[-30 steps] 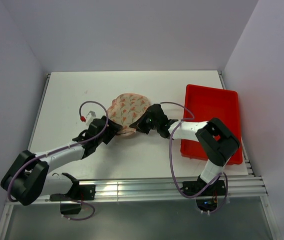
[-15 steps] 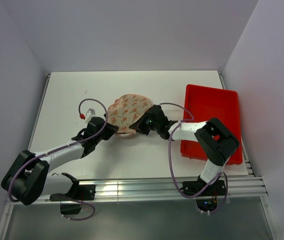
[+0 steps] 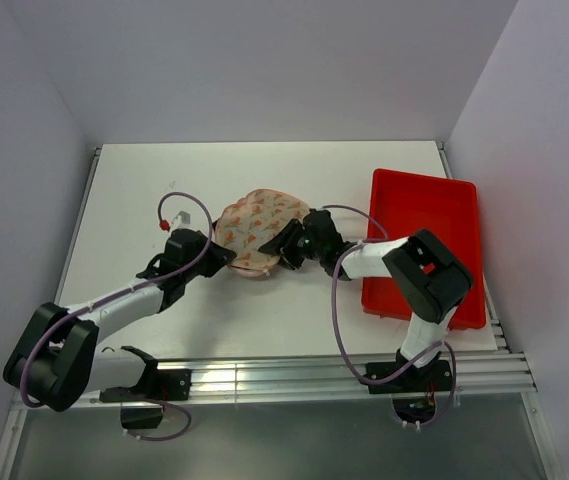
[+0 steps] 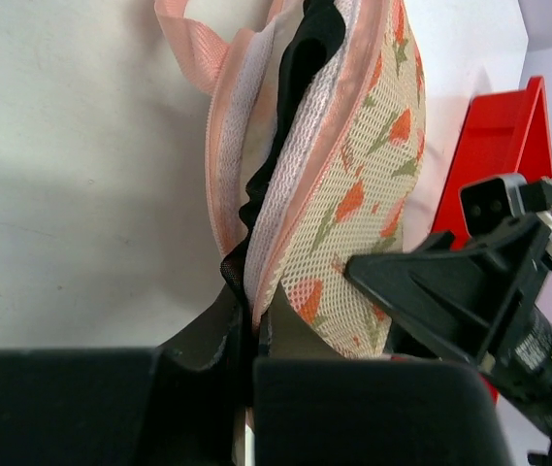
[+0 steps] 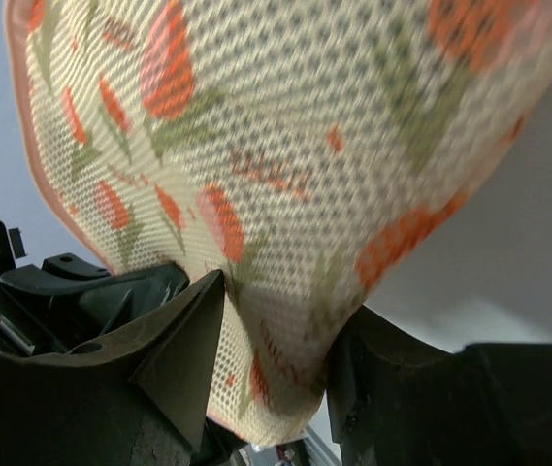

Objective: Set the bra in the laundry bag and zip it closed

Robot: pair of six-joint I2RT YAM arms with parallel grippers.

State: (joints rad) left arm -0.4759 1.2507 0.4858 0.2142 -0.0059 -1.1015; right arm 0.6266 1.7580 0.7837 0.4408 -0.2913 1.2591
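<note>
The laundry bag [image 3: 254, 225] lies folded mid-table, its printed lobe [image 4: 363, 184] uppermost. The black bra [image 4: 305, 68] shows as a dark strip between the two pink zipper rims; the rest of it is hidden inside. My left gripper [image 3: 221, 257] [image 4: 253, 325] is shut on the bag's near-left rim. My right gripper [image 3: 290, 243] [image 5: 271, 320] is at the bag's right edge. Its jaws stand apart, with the printed lobe [image 5: 285, 146] sagging between the fingers [image 5: 183, 340].
A red plastic tray [image 3: 429, 215] sits to the right, close behind the right arm. A grey wall runs along each side and the back of the white table [image 3: 164, 180]. The right gripper body [image 4: 460, 291] shows in the left wrist view, next to the bag.
The left gripper has shut on the bag's rim and drawn slightly left. The right gripper's jaws have spread apart around the lobe.
</note>
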